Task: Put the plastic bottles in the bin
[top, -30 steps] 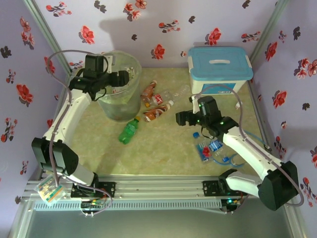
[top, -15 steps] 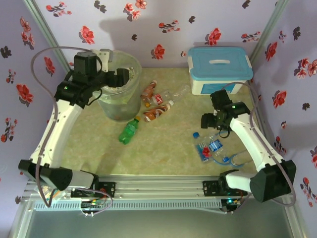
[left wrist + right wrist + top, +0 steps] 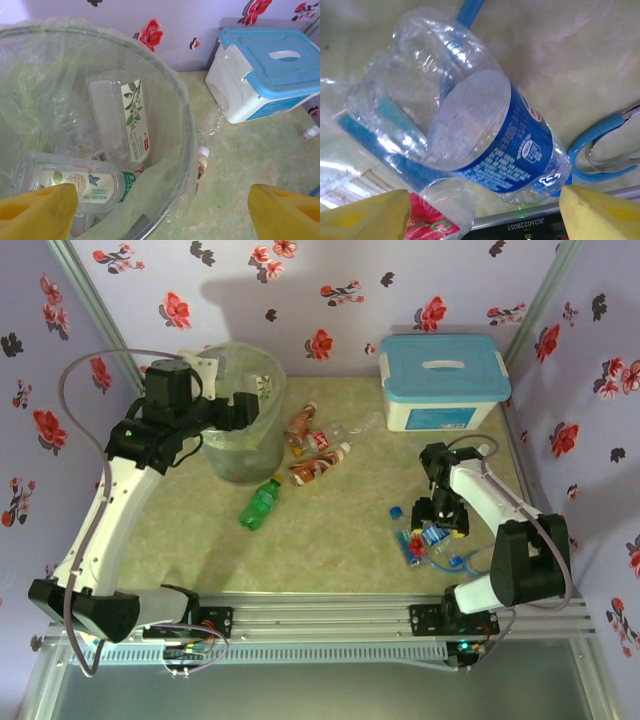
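Observation:
The bin [image 3: 243, 455] stands at the back left; inside it lie clear bottles with white labels [image 3: 131, 117]. My left gripper [image 3: 243, 408] hangs open over the bin's rim [image 3: 187, 125], its fingers [image 3: 37, 210] wide apart and holding nothing. A green bottle [image 3: 262, 502], orange-brown bottles [image 3: 318, 468] and a clear red-labelled one [image 3: 320, 440] lie right of the bin. At the near right my right gripper [image 3: 441, 512] points down, open, just above a crushed blue-labelled bottle [image 3: 495, 145] and a red-labelled bottle [image 3: 427, 220]. The blue-labelled bottle lies between its fingertips [image 3: 600, 212].
A white box with a light-blue lid [image 3: 443, 380] stands at the back right. The blue cap [image 3: 396, 511] on the near red-labelled bottle lies left of the right gripper. A blue looped cord [image 3: 470, 562] lies on the table by the near-right bottles, close to the front rail.
My right arm swung from the table's middle to the right and dropped low over the near-right bottles. My left arm stayed over the bin, its elbow pulling back to the left.

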{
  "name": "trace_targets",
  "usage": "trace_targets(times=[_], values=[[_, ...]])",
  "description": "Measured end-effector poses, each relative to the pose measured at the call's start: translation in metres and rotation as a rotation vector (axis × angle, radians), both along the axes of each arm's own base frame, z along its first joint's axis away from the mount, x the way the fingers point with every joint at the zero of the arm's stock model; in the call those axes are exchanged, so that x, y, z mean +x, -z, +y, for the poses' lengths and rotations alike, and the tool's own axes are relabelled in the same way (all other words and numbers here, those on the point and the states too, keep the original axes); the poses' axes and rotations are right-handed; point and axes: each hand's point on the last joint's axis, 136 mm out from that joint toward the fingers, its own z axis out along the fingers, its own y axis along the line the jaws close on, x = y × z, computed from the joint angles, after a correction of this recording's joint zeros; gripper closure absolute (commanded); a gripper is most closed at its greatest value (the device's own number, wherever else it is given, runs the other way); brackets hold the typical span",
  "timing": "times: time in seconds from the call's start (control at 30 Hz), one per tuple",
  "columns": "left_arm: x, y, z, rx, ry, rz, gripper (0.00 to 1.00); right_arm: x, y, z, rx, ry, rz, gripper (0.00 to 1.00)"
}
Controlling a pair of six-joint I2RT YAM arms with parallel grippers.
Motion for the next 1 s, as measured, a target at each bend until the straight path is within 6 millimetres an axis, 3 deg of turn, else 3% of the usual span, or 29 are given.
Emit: trace_targets(times=[0.17,0.4,0.5,0.63,0.83,1.0], values=[[-0.001,0.008,0.001,0.008,0.002,0.014,0.11,0.01,0.008,-0.004,0.005,0.032,-0.007,0.24],[-0.008,0.003,0.002,0.0,0.004,-0.004,0.11,0.015,0.027,0.0,0.019,0.037,0.022,0.21],[-0.009,0.0,0.003,-0.003,0.004,-0.013,0.11,0.02,0.034,0.002,0.027,0.038,0.021,0.26],[-0.01,-0.001,0.003,-0.005,0.004,-0.016,0.11,0.023,0.037,0.005,0.043,0.037,0.02,0.46],[-0.01,-0.001,0.003,-0.008,0.003,-0.015,0.11,0.028,0.03,0.007,0.064,0.042,-0.016,0.47],[-0.01,-0.002,0.003,-0.015,-0.001,-0.013,0.11,0.044,-0.004,0.015,0.111,0.037,-0.124,0.47]])
